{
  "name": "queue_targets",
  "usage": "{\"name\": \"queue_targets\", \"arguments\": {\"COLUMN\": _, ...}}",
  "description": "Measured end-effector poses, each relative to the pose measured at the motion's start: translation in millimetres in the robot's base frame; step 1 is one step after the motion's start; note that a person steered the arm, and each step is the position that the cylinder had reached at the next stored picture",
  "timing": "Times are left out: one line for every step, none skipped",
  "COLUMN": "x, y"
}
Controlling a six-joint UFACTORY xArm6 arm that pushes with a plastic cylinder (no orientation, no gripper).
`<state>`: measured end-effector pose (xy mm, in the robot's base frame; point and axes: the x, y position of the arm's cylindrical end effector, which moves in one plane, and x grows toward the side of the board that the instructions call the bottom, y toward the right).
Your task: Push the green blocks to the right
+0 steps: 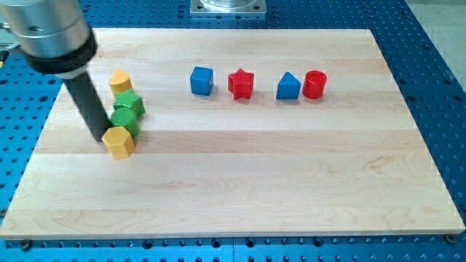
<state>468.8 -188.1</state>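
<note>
Two green blocks sit at the view's left: a green star [129,103] and below it a rounder green block [125,120], touching each other. A yellow block [120,80] lies just above the star, and a yellow hexagon-like block [119,141] just below the lower green block. My tip [100,137] rests on the board immediately left of the yellow lower block and the lower green block, touching or nearly touching them.
A row near the view's top holds a blue cube [202,80], a red star [240,84], a blue triangular block [288,86] and a red cylinder [314,84]. The wooden board [255,182] lies on a blue perforated table.
</note>
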Motion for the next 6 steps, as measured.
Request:
{"name": "queue_targets", "arguments": {"x": 0.5, "y": -0.7}}
{"name": "queue_targets", "arguments": {"x": 24.7, "y": -9.2}}
{"name": "queue_targets", "arguments": {"x": 61.4, "y": -8.2}}
{"name": "queue_targets", "arguments": {"x": 76.6, "y": 65.9}}
{"name": "queue_targets", "arguments": {"x": 30.9, "y": 129.2}}
{"name": "queue_targets", "arguments": {"x": -14.5, "y": 109.8}}
